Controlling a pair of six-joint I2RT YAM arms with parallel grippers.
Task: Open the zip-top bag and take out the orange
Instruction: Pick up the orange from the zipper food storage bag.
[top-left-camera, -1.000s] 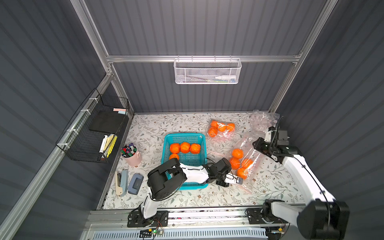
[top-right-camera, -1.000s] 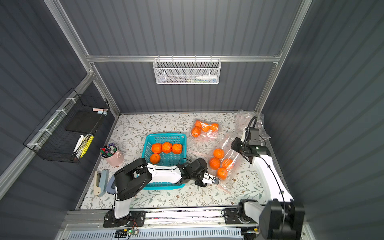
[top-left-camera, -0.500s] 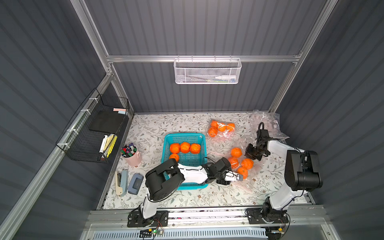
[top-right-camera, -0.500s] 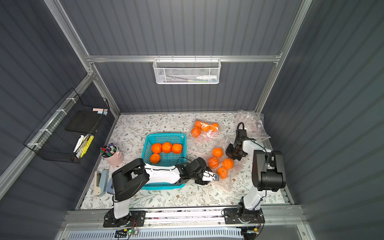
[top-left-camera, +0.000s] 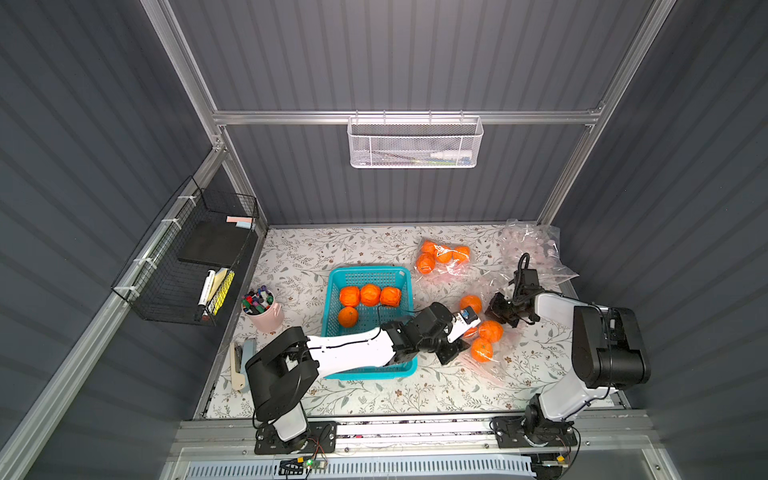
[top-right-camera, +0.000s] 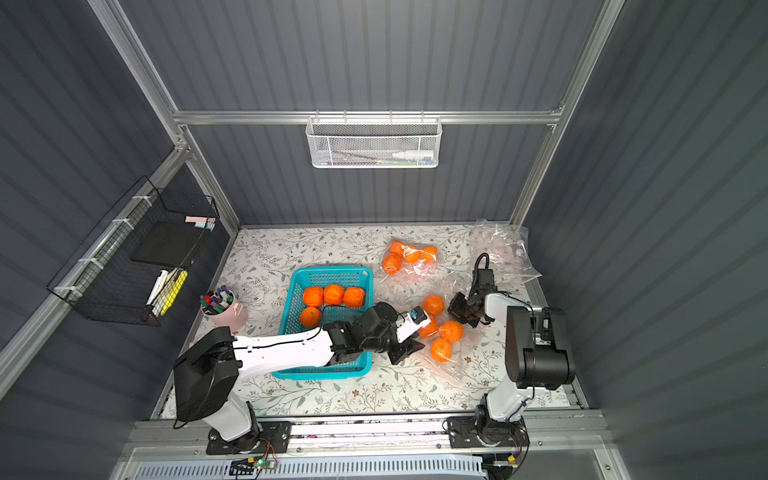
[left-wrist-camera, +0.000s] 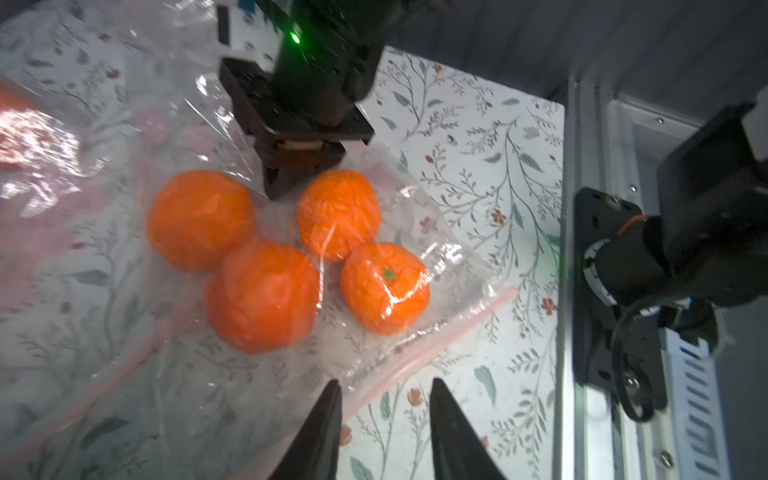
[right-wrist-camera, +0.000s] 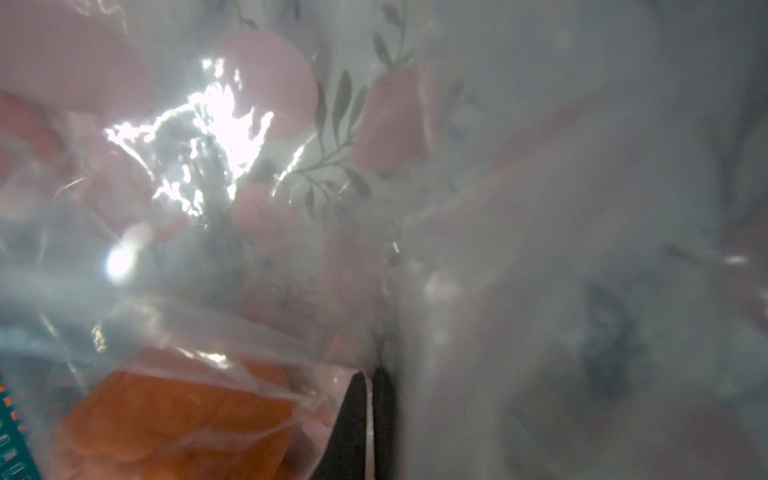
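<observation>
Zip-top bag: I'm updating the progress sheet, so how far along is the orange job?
Done: the right gripper is pinched shut on the bag. In hand: the left gripper, open, is in the air, clear of the pink zip strip. Left: all four oranges lie inside the bag; whether the seal is parted I cannot tell.

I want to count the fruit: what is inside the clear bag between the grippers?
Four oranges lie inside the zip-top bag, seen through the plastic. Whether anything lies beneath them is hidden.
</observation>
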